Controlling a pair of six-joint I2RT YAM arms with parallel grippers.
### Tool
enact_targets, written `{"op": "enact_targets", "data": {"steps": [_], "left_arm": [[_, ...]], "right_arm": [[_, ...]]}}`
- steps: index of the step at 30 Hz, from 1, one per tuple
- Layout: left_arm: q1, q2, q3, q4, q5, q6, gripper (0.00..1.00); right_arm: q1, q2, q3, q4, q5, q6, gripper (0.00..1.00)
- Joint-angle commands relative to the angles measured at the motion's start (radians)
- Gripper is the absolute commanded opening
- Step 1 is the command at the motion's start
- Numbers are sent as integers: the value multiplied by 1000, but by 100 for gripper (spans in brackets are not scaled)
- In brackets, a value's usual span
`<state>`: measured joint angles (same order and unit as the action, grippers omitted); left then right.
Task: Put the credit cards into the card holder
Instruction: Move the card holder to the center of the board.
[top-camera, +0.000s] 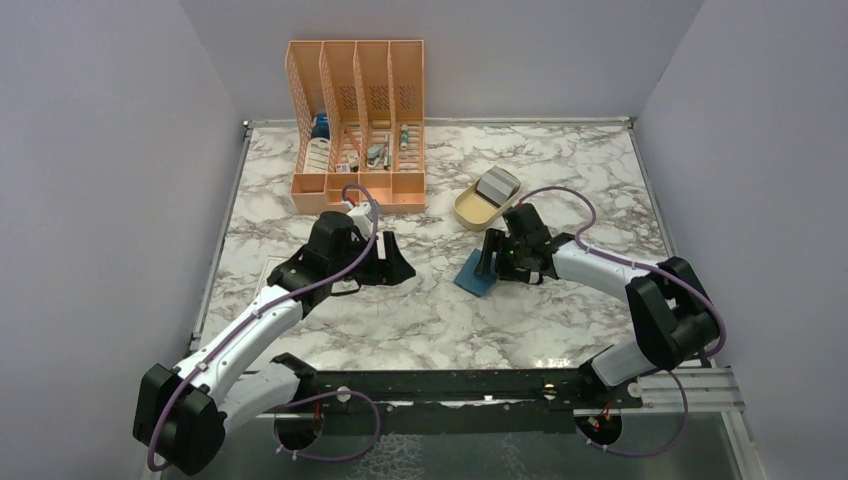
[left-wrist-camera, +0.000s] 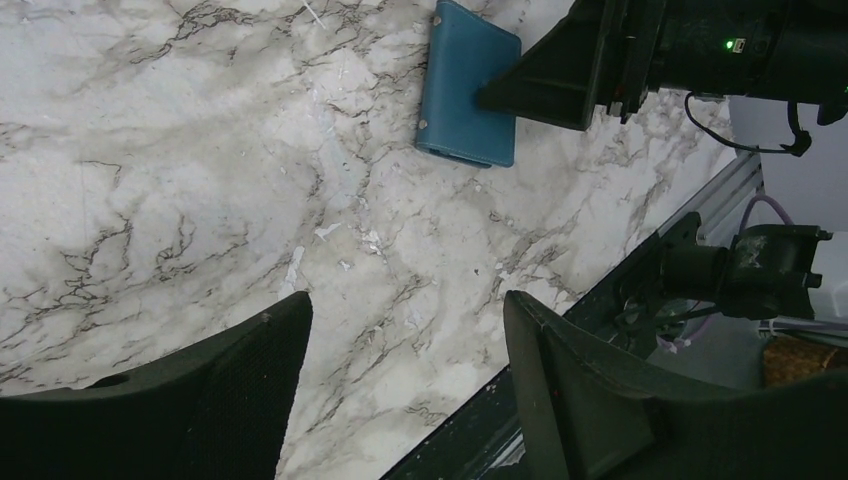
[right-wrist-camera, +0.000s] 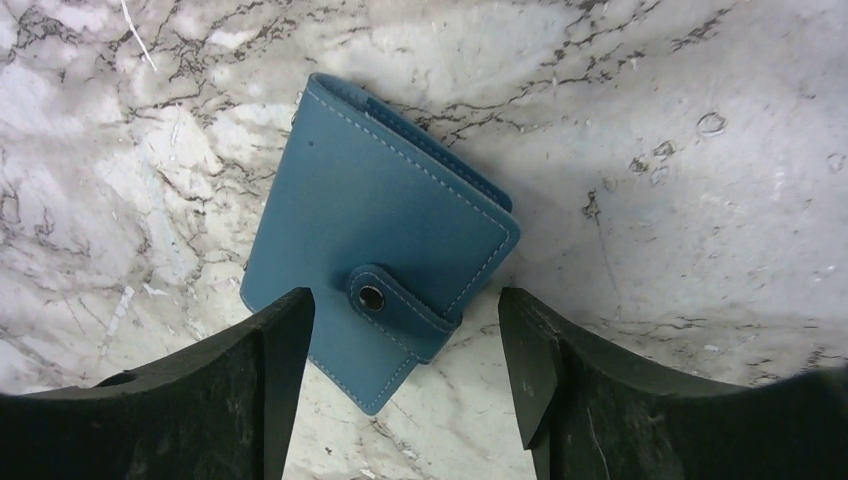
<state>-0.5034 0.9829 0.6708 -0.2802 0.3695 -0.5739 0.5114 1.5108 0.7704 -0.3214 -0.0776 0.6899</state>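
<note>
Centrally on the marble table (top-camera: 560, 300), below the orange rack (top-camera: 357, 120), both grippers stand spread: left gripper (left-wrist-camera: 408, 320) over bare marble, right gripper (right-wrist-camera: 405, 320) straddling the closed holder (right-wrist-camera: 370, 220). Up-right, the tray (top-camera: 470, 212) holds cards (top-camera: 496, 185).

- I worked in a lab-style robot booth: plain pale walls (top-camera: 100, 150) closed in three sides.
- A black mounting rail (top-camera: 450, 380) ran along my near edge of the marble-patterned table (top-camera: 420, 320).
- An orange file rack (top-camera: 357, 125) stood at the back.
</note>
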Motion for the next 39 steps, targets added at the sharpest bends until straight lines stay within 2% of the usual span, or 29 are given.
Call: {"op": "enact_targets", "data": {"steps": [1,4,10,15,18,25,29,34,39], "left_arm": [[2,16,-1,19,9,-25,71],[1,39,-2,18,4,-43,68],[2,79,-4,20,-21,-69,62],[3,118,-13,57,-11,-104,58],[3,134,-33,102,10,-142,54],[3,193,-74,258,87,-230,27],[3,265,-76,390,127,-282,1],[2,357,-93,579,166,-358,0],[2,452,-67,611,172,-348,0]], "right_arm": [[3,18,13,78,48,-39,69],[3,54,25,137,-1,-78,68],[27,106,46,239,-124,-166,60],[113,163,101,231,-130,-213,56],[163,150,118,198,-78,-204,54],[190,58,180,-19,85,-148,48],[212,42,217,-84,111,-117,44],[258,66,242,-84,101,-76,40],[304,135,287,-122,153,-43,38]]}}
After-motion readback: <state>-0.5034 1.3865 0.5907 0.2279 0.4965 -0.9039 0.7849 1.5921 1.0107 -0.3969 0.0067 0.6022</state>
